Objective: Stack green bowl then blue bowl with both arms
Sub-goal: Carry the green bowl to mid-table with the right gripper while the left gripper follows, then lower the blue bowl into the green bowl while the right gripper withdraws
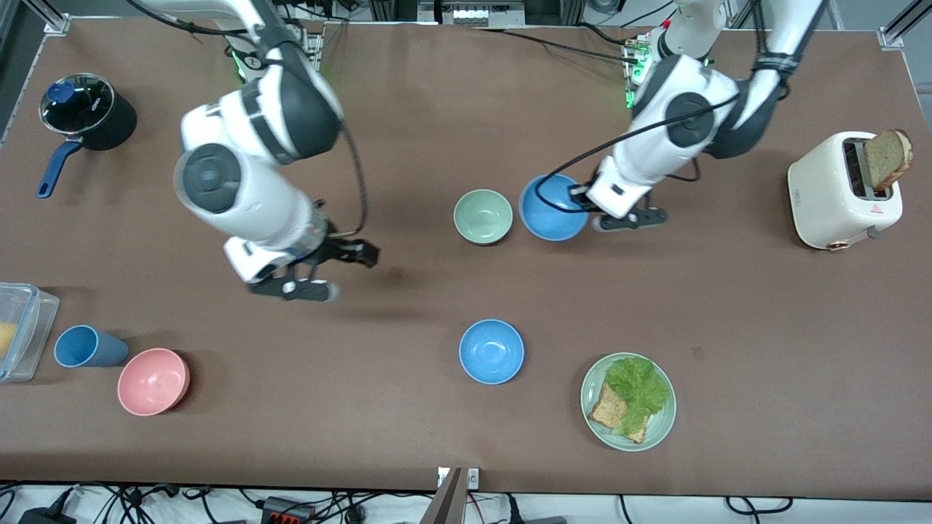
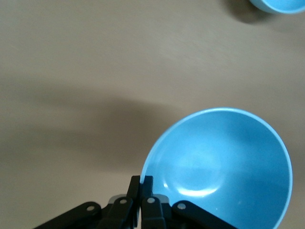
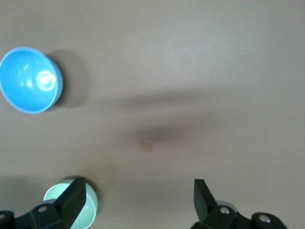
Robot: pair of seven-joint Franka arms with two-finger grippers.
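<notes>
The green bowl (image 1: 483,216) sits upright on the table near the middle. My left gripper (image 1: 580,196) is shut on the rim of a blue bowl (image 1: 551,209) and holds it tilted well above the table, beside the green bowl toward the left arm's end. In the left wrist view the fingers (image 2: 142,183) pinch that bowl's (image 2: 219,167) rim. A second blue bowl (image 1: 491,351) sits nearer the front camera. My right gripper (image 1: 353,274) is open and empty over bare table, toward the right arm's end from the green bowl. The right wrist view shows its gripper (image 3: 139,193), the green bowl (image 3: 71,205) and a blue bowl (image 3: 29,78).
A pale-green plate (image 1: 659,429) with lettuce and bread lies near the front edge. A white toaster (image 1: 837,193) with bread stands at the left arm's end. A black pot (image 1: 91,113), clear container (image 1: 22,327), blue cup (image 1: 86,346) and pink bowl (image 1: 153,380) are at the right arm's end.
</notes>
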